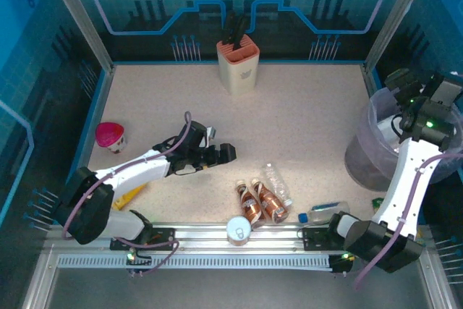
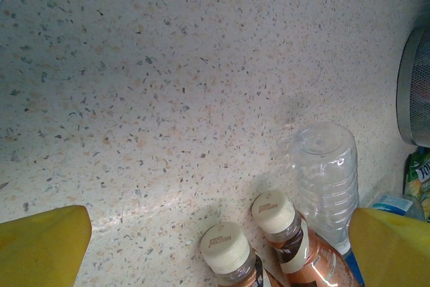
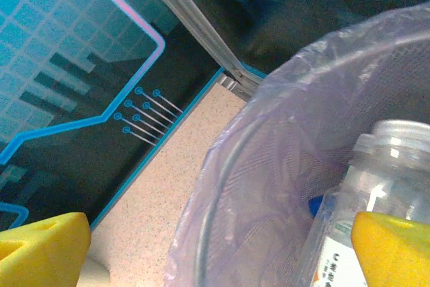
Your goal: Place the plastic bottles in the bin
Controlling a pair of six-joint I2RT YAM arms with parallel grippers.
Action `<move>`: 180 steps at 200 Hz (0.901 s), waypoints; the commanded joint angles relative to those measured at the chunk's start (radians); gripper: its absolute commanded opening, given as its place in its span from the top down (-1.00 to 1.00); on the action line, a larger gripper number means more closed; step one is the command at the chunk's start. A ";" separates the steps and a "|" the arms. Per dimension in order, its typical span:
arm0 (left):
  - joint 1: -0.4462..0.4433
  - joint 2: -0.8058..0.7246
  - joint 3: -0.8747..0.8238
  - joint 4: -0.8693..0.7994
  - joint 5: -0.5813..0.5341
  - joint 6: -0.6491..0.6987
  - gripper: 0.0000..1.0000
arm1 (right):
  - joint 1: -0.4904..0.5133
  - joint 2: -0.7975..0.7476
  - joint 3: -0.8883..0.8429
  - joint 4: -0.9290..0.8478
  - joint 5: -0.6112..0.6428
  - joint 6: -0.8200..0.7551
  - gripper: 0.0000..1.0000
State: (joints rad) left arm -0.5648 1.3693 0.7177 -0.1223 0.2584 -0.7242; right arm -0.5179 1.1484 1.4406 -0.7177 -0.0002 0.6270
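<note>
cup (image 1: 110, 135): pink lid, far left. Not yours to move.
left gripper (image 1: 225, 153): fingers spread wide, holding nothing. It hovers low, just left of the bottle cluster. Its wrist view has two cream caps and a clear bottle ahead.
brown bottles (image 1: 260, 203): two, lying side by side near the front rail, on the table.
can (image 1: 238, 230): silver, just in front of the browns. Skip it.
clear bottle (image 1: 277, 181): lying just right of the browns, on the table.
blue-label bottle (image 1: 326, 213): on the table near your right arm's base.
green thing (image 1: 377, 202): at the bin's foot, mostly hidden. You can't tell if it is a bottle.
bin (image 1: 360, 155): far right, lavender liner. Something blue shows deep inside; the rest of the contents is hidden.
right gripper (image 3: 215, 247): over the bin, fingers spread wide, clamping nothing.
dropped bottle (image 3: 376, 193): clear, inside the bin mouth, by one pad with the other well apart.
progress: at least four bottles left on the table. The count in the bin can't be read.
next: likely your right arm takes another bottle.
</note>
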 commanded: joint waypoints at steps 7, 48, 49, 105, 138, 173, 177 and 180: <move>0.006 0.008 0.013 0.021 0.009 0.006 -0.98 | 0.027 0.015 0.069 -0.118 0.015 -0.107 -0.99; 0.007 0.008 0.005 0.027 0.009 0.006 -0.99 | 0.123 0.049 0.140 -0.227 0.018 -0.199 -0.99; 0.007 0.008 0.006 0.027 0.009 0.006 -0.99 | 0.126 0.049 0.142 -0.229 0.019 -0.202 -0.99; 0.007 0.008 -0.002 0.037 0.009 0.005 -0.98 | 0.392 0.092 0.270 -0.443 0.119 -0.365 -0.99; 0.007 0.007 -0.016 0.048 0.003 -0.001 -0.99 | 0.570 0.080 0.271 -0.563 0.196 -0.365 -0.99; 0.008 0.008 -0.021 0.047 -0.003 0.001 -0.98 | 0.768 0.066 0.178 -0.687 0.279 -0.288 -1.00; 0.010 0.008 -0.023 0.046 -0.004 -0.002 -0.98 | 0.792 0.062 0.158 -0.693 0.280 -0.279 -0.99; 0.012 0.008 -0.024 0.043 -0.006 -0.007 -0.98 | 0.811 0.061 0.144 -0.697 0.282 -0.271 -0.98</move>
State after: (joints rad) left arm -0.5648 1.3735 0.7155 -0.0841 0.2584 -0.7273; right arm 0.1783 1.2304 1.6669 -1.2705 0.2111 0.3019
